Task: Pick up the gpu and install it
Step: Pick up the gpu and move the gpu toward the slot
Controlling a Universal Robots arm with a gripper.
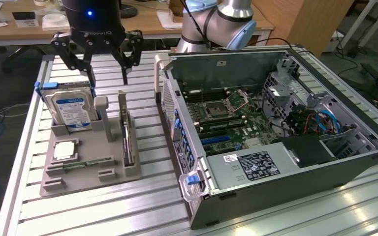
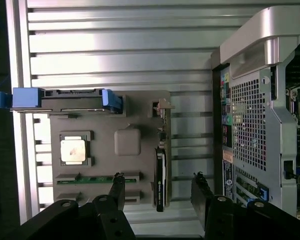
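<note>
**Ribbed aluminium bench, claw spread wide above the parts holder**

Ribbed aluminium slats make up the table (image 1: 110,216), bright and reflective, with wooden desks behind it; on it sits a matte grey moulded holder (image 1: 87,142) with raised posts and shallow pockets. The gpu (image 2: 160,180) stands on its thin edge in a slot along the holder's side nearest the computer case (image 1: 294,182), a narrow dark card between two grey uprights. The gripper (image 1: 108,78), black and angular, hangs above the holder with its fingers spread wide and nothing between them; seen from the wrist, the card lies below the gap between the two fingertips. Beside the gpu, a silver hard drive (image 1: 71,110) with a blue-white label stands upright in blue rails; a square metallic processor (image 1: 65,150) lies flat in its pocket; a slim green memory stick (image 1: 80,164) lies beside it. To the exterior view's right the case lies open, dark steel with perforated panels, its motherboard (image 1: 222,113) and coloured cables exposed.
</note>
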